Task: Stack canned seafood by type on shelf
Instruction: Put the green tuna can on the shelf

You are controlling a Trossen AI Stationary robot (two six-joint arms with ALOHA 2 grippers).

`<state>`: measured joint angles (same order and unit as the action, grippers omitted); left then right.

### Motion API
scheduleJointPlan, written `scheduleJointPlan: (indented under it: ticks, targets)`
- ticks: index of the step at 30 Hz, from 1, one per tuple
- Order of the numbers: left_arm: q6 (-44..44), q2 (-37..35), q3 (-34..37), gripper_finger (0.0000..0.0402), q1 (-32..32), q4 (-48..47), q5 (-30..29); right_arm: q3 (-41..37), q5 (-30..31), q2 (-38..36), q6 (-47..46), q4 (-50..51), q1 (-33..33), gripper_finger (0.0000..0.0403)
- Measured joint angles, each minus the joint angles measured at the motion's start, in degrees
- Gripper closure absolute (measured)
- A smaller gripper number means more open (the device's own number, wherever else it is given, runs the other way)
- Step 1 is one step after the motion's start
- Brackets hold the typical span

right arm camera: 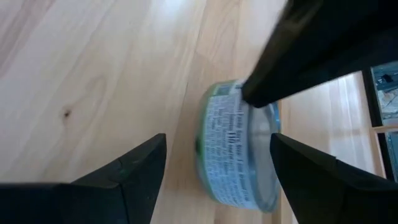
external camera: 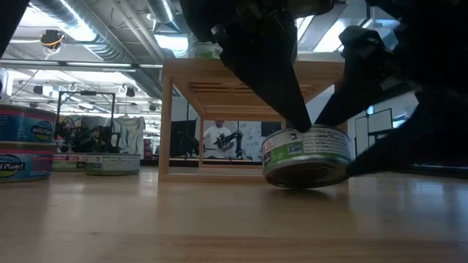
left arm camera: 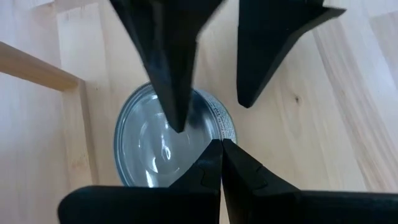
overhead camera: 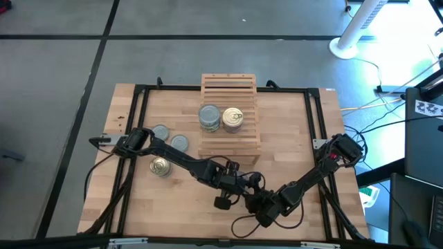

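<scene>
A grey-topped tin (left arm camera: 152, 146) with a green-and-white label (external camera: 306, 150) sits on the tabletop in front of the shelf (overhead camera: 230, 86), slightly tilted in the low view. My left gripper (left arm camera: 221, 146) is shut, with its tips on the tin's rim. My right gripper (right arm camera: 217, 137) is open, and the tin lies between its fingers. On the shelf stand a grey-topped stack (overhead camera: 210, 117) and a golden-topped stack (overhead camera: 232, 119). Two grey tins (overhead camera: 169, 137) and a golden one (overhead camera: 160, 166) rest on the table at the left. My left gripper presses its shut fingertips (external camera: 296, 126) onto the edge of the tin's top (left arm camera: 214, 134), slanting down from above. The tin rests on the table, slightly tilted. My right gripper: whether its fingers touch the tin, I cannot tell.
The shelf's wooden frame (external camera: 170, 124) stands just behind the tin. Tins (external camera: 25, 150) line the table's left side in the low view. Cables (overhead camera: 242, 221) lie near the table's front edge.
</scene>
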<state>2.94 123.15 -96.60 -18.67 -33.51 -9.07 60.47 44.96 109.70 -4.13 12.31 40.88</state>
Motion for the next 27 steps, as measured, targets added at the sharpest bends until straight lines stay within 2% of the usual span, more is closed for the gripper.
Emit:
scheduleJointPlan:
  ticks: [4, 10, 13, 23, 27]
  targets:
    - [-0.02, 0.00, 0.00, 0.0401, 0.08, 0.10, 0.03, 0.04, 0.42, 2.47, 1.39, -0.78, 0.00, 0.0118]
    - [0.19, -0.04, 0.00, 0.0401, 0.08, 0.34, 1.42, 0.15, 8.71, 4.76, 1.39, -1.95, 0.04, 0.0118]
    - [0.37, -0.04, 0.00, 0.0401, 0.08, 0.30, 1.54, 0.15, 10.62, 4.88, 1.39, -2.12, -0.17, 0.0118]
    - [0.36, -0.11, 0.00, 0.0401, 0.10, 0.72, 1.54, 0.02, 10.81, 4.91, 1.59, -2.84, -0.72, 0.0121]
    - [0.35, -0.11, -0.02, 0.0401, 0.10, 1.18, 2.22, 0.02, 10.83, 4.93, 1.56, -3.27, -0.79, 0.0153]
